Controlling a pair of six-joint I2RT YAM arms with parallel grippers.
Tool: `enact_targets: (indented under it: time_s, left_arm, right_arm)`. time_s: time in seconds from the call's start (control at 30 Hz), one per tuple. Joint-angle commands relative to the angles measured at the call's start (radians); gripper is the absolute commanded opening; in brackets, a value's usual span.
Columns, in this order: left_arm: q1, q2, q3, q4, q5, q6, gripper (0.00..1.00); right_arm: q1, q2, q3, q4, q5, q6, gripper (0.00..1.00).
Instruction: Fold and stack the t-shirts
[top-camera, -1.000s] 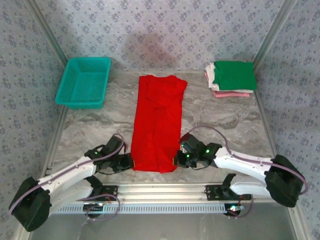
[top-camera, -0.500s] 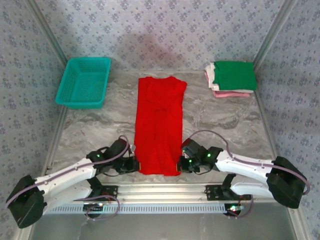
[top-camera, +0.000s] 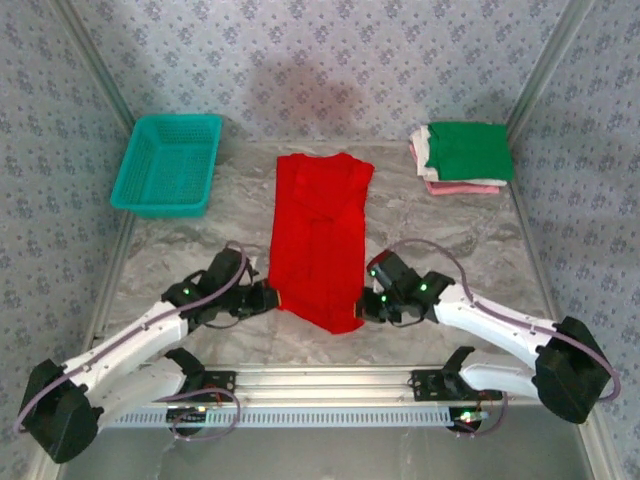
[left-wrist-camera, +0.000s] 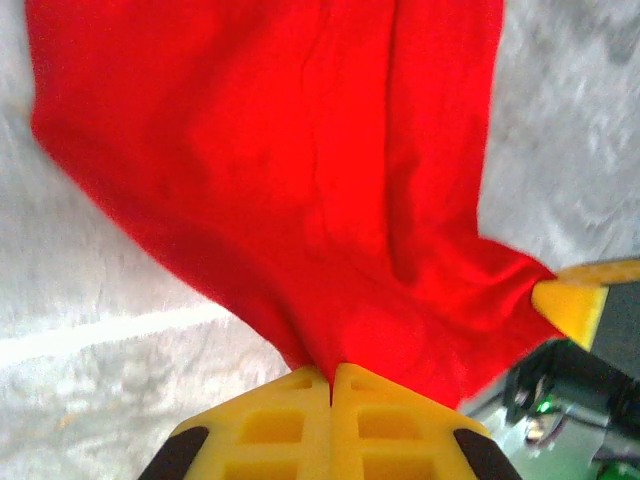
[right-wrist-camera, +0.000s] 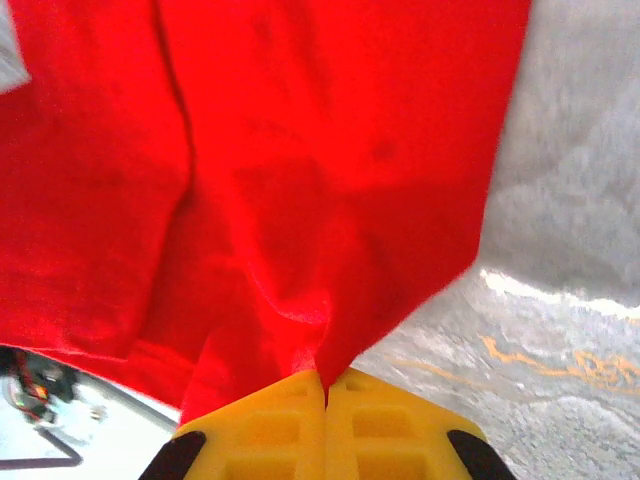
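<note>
The red t-shirt (top-camera: 318, 235) is lying lengthwise down the middle of the marbled table (top-camera: 450, 240), collar end far from you and hem end near. It is narrowed to a long strip, and its sleeves seem to be folded in. You are pinching its two near hem corners. The left gripper (left-wrist-camera: 330, 372) is clamped on the left corner and the right gripper (right-wrist-camera: 325, 378) on the right, with cloth bunching out from between the closed yellow fingers (left-wrist-camera: 280, 420). The hem is sagging between the two grips.

You are probably starting the hem-to-collar fold. The next move calls for carrying both corners forward level and together, then laying them square on the collar edge.

The cloth is thin, matte and limp, and it is creasing in loose ridges. The pile of folded shirts (top-camera: 463, 155), green on top, is waiting at the far right. A teal mesh basket (top-camera: 168, 163) is sitting at the far left.
</note>
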Motion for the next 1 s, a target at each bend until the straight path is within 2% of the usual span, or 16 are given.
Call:
enact_targets:
  time_s: [0.0, 0.13, 0.27, 0.4, 0.6, 0.97]
  left_arm:
    - [0.063, 0.058, 0.078, 0.016, 0.017, 0.081, 0.0]
    - [0.173, 0.147, 0.146, 0.017, 0.025, 0.126, 0.0]
    - [0.248, 0.283, 0.233, 0.039, 0.041, 0.217, 0.0]
    - [0.286, 0.445, 0.334, 0.092, 0.069, 0.3, 0.0]
    - [0.342, 0.63, 0.487, 0.109, 0.101, 0.374, 0.0]
    - [0.361, 0.887, 0.744, 0.038, 0.136, 0.451, 0.0]
  right_arm:
    - [-0.086, 0.06, 0.106, -0.076, -0.023, -0.106, 0.0]
    - [-0.202, 0.168, 0.238, -0.101, -0.029, -0.187, 0.0]
    - [-0.271, 0.316, 0.39, -0.106, -0.029, -0.282, 0.0]
    - [-0.305, 0.464, 0.519, -0.106, -0.043, -0.328, 0.0]
    - [-0.341, 0.602, 0.68, -0.106, -0.053, -0.337, 0.0]
    - [-0.407, 0.725, 0.815, -0.118, -0.072, -0.346, 0.0]
